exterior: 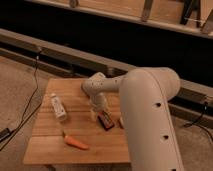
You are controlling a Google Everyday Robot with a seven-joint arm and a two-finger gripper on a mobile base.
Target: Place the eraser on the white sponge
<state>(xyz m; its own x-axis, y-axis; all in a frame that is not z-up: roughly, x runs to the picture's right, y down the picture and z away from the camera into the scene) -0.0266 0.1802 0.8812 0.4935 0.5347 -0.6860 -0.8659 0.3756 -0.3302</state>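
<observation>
The eraser (105,120) is a small dark block with orange-red markings, lying flat on the wooden table (50,150) right of centre. The white sponge (120,122) lies just right of it, partly hidden by my white arm. My gripper (96,111) hangs below the wrist, low over the table, right at the eraser's left end. Whether it touches the eraser does not show.
A white bottle with a label (58,107) lies on the table's left side. An orange carrot (76,143) lies near the front edge. My large white arm (150,115) covers the table's right side. A dark rail and cables run behind and to the left.
</observation>
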